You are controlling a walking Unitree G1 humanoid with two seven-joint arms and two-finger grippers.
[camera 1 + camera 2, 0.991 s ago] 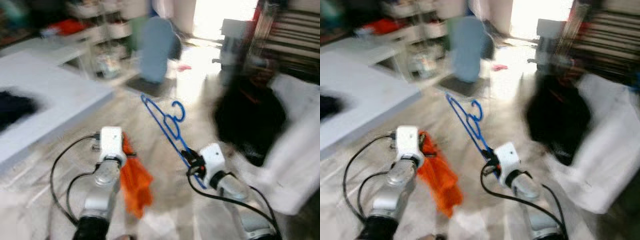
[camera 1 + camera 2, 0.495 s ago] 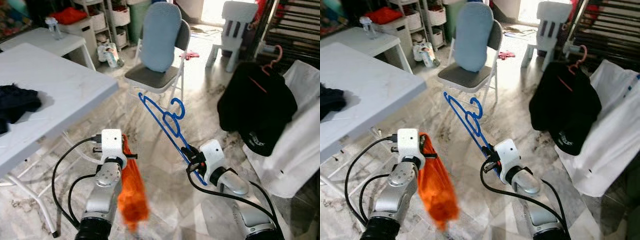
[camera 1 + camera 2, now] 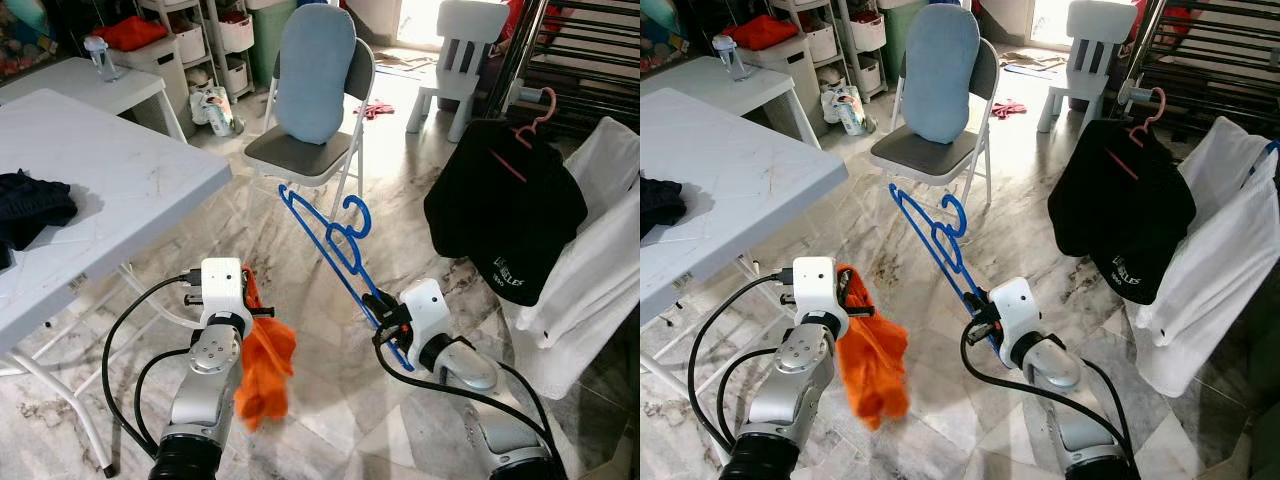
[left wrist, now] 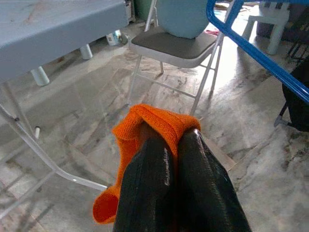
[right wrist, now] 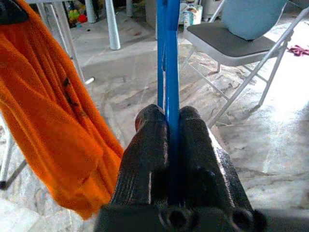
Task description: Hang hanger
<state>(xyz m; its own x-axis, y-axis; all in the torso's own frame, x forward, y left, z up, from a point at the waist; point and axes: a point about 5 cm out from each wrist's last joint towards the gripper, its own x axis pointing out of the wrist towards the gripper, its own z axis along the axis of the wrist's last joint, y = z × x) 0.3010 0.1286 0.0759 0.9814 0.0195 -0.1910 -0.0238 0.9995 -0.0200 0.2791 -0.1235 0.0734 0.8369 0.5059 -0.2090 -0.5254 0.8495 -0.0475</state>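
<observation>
Right wrist view puts us right on the grip: our right tool point(image 5: 172, 126) is clenched on the lower bar of the blue hanger point(image 5: 167, 58), the plastic pinched flat between the two black fingers. From the head camera, that hanger point(image 3: 325, 235) rises out of the tool up and away to our left, its hook curling free in the air, touching nothing. So the pick-up is done and we are carrying; the hanging itself is all still ahead of us.

Beside it, our left tool point(image 4: 170, 145) is closed on an orange cloth point(image 4: 145, 130), which droops below the wrist above the marble floor point(image 3: 330, 420).

Further out, the white surface point(image 3: 110, 180) sits off to our left with a dark garment point(image 3: 35, 200) on it. Ahead stands a folding chair point(image 3: 315, 150) with a blue cushion. Off to our right, a black garment point(image 3: 505, 215) on a pink hanger point(image 3: 535, 115) hangs from a dark rack point(image 3: 590, 60), well apart from our hanger; we judge that rack the likely place for it.
</observation>
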